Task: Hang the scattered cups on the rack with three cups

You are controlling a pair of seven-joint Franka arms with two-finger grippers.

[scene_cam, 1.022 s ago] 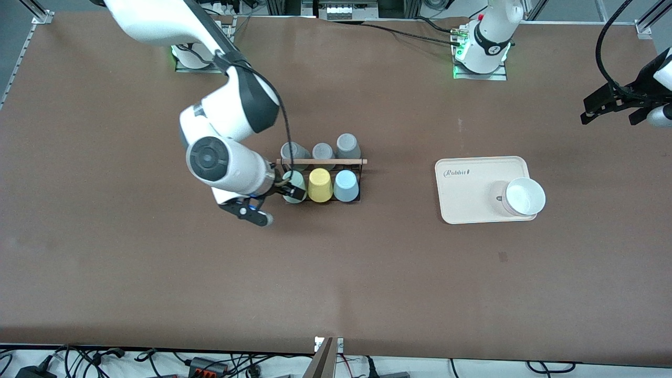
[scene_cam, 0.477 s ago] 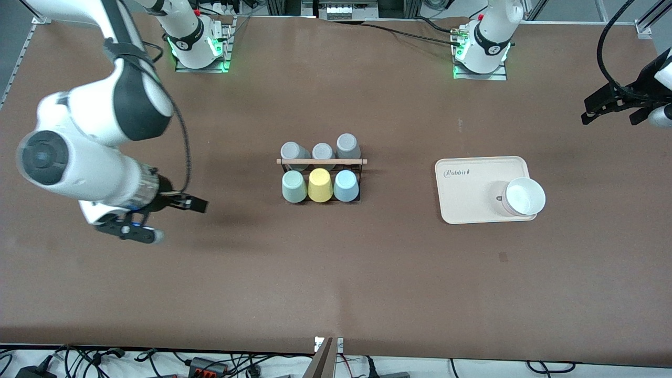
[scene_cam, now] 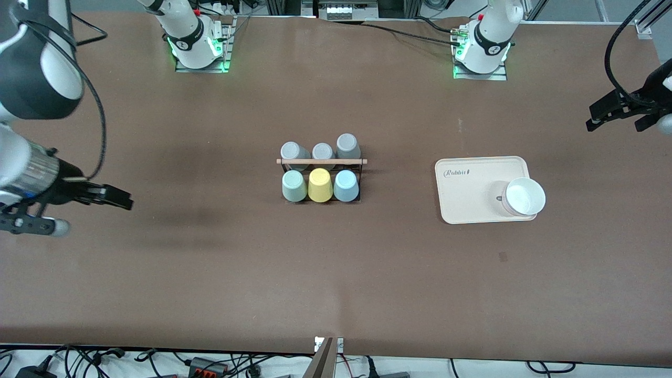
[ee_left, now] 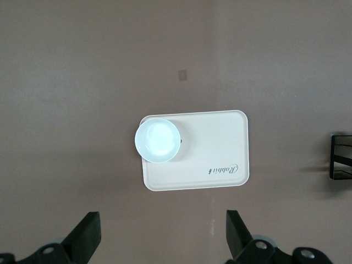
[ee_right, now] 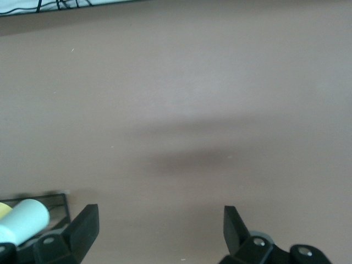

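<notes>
The black wire rack with a wooden dowel stands mid-table. On its row nearer the front camera sit the mint-green cup, a yellow cup and the light blue cup, all upside down. Three grey cups fill the farther row. My right gripper is open and empty, over bare table toward the right arm's end. The right wrist view shows its fingers wide apart and the mint cup. My left gripper is open and empty, waiting over the left arm's end.
A cream tray lies toward the left arm's end, with a white bowl on its corner. Both show in the left wrist view, the tray and the bowl. Cables run along the table's front edge.
My right gripper let go of the mint-green cup on the rack and swung away toward the right arm's end of the table. The left arm barely moved.
</notes>
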